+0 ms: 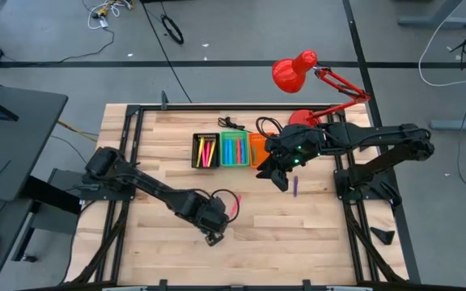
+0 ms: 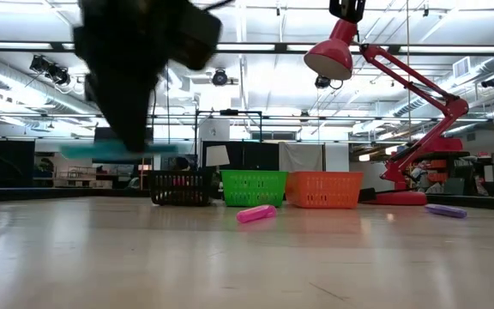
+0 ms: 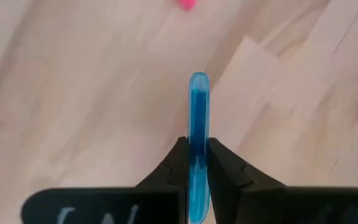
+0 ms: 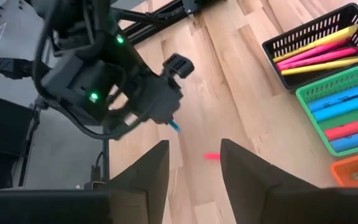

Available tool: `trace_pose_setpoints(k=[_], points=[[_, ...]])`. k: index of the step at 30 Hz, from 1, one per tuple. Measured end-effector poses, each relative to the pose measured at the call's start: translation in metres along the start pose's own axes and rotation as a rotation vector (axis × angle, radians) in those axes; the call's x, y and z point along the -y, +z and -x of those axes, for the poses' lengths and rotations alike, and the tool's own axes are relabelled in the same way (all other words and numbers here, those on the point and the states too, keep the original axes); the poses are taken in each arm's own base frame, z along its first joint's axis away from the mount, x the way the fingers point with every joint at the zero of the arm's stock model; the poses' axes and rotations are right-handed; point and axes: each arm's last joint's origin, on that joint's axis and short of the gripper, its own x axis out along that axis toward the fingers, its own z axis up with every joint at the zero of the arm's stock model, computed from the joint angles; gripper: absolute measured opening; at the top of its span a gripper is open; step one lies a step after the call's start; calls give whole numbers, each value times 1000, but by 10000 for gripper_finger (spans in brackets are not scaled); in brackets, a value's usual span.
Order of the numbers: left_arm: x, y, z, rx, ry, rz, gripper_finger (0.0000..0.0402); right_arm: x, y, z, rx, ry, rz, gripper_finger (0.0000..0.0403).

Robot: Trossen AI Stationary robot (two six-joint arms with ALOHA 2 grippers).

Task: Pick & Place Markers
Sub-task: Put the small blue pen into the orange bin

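Left claw [image 3: 197, 163] | clamped on blue marker [image 3: 198, 106] (tip protruding) | right claw [image 4: 194, 163] open

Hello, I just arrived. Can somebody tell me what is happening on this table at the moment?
The robot is sorting markers into bins. The left gripper, near the front of the table, is shut on a blue marker and holds it above the wood. The right gripper is open and empty, hovering near the orange bin. The black bin and green bin already hold markers. A pink marker and a purple marker lie loose on the table.
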Motion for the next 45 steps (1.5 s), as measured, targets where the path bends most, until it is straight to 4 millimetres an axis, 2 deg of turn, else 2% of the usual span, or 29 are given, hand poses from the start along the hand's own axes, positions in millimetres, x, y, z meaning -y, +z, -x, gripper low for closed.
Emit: trace_pose_setpoints(k=[4, 10, 18, 22, 28, 32, 39, 45], points=[[-5, 2, 32, 20, 13, -104, 32, 0, 0, 0, -1, 0, -7, 143], [-14, 6, 67, 76, 93, -267, 32, 0, 0, 0, 0, 0, -71, 143], [-13, 22, 107, 235, 227, -616, 32, -1, 1, 0, 8, 12, -404, 143], [-9, 31, 124, 330, 329, -777, 32, -1, 5, 1, -18, 87, -552, 143], [-2, 44, 157, 481, 507, -927, 32, -1, 8, 3, -143, 231, -764, 143], [3, 50, 176, 561, 594, -989, 32, -3, 13, 4, -153, 295, -854, 143], [16, 54, 197, 688, 679, -1082, 32, -1, 32, 10, -68, 428, -934, 143], [29, 53, 205, 764, 752, -1188, 32, 3, 38, 11, -47, 461, -998, 143]])
